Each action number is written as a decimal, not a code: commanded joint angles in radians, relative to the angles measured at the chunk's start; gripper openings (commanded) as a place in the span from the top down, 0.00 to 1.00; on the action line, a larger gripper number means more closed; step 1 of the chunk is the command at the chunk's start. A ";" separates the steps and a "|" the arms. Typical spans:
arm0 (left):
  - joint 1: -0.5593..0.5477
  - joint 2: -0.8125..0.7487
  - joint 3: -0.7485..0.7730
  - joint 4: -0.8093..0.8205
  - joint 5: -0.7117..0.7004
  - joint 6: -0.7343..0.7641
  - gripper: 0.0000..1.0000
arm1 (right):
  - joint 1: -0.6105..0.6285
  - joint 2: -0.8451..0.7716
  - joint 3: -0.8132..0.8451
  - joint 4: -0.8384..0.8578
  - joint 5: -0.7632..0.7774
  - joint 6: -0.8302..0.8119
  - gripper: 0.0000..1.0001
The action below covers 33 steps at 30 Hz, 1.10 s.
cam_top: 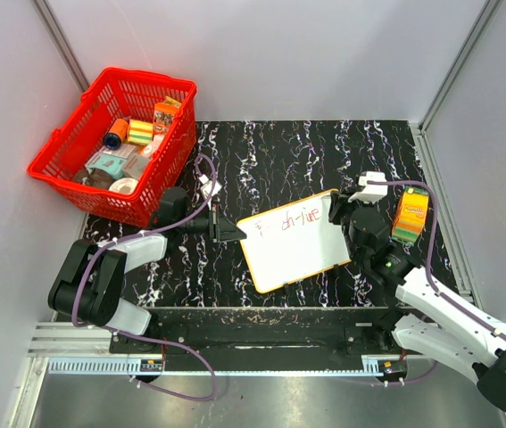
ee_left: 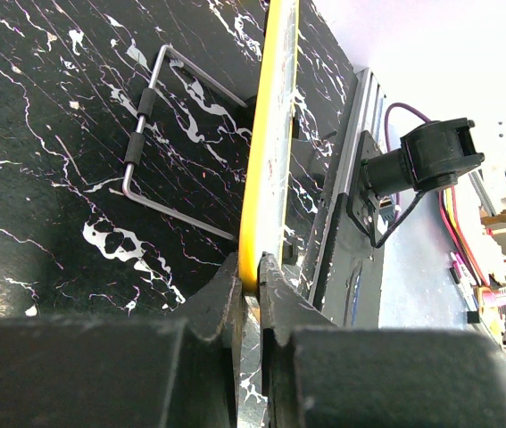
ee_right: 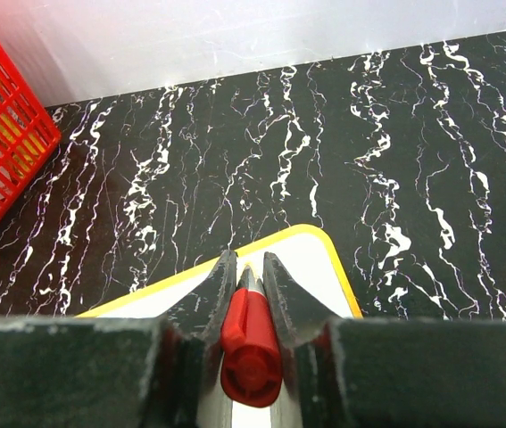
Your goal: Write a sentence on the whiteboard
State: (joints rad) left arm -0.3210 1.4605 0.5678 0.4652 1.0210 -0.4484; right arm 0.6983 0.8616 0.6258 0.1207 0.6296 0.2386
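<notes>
The whiteboard point(cam_top: 293, 243) lies tilted on the black marbled table, with the sentence point(cam_top: 290, 222) as thin red lettering near its top edge. My left gripper point(cam_top: 232, 233) is shut on the board's left edge; in the left wrist view the yellow rim point(ee_left: 257, 178) runs edge-on between my fingers point(ee_left: 250, 276). My right gripper point(cam_top: 339, 212) is shut on a red marker point(ee_right: 251, 343) over the board's far right corner point(ee_right: 311, 259). The marker's tip is hidden between the fingers.
A red basket point(cam_top: 114, 143) with several small items stands at the back left. An orange-green box point(cam_top: 410, 215) stands right of the right arm. A wire stand point(ee_left: 150, 134) shows under the board. Grey walls enclose the table.
</notes>
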 commanded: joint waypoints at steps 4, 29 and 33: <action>-0.029 -0.005 -0.009 -0.040 -0.019 0.139 1.00 | -0.017 -0.010 -0.029 0.039 -0.018 0.037 1.00; -0.030 -0.002 -0.006 -0.043 -0.021 0.140 1.00 | -0.020 -0.081 -0.090 -0.090 -0.085 0.103 1.00; -0.030 -0.002 -0.006 -0.043 -0.021 0.142 1.00 | -0.020 -0.087 -0.094 -0.107 -0.096 0.107 1.00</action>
State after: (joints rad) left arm -0.3214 1.4605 0.5682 0.4606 1.0191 -0.4492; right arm 0.6846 0.7864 0.5388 0.0521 0.5583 0.3241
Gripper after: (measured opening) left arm 0.094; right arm 0.198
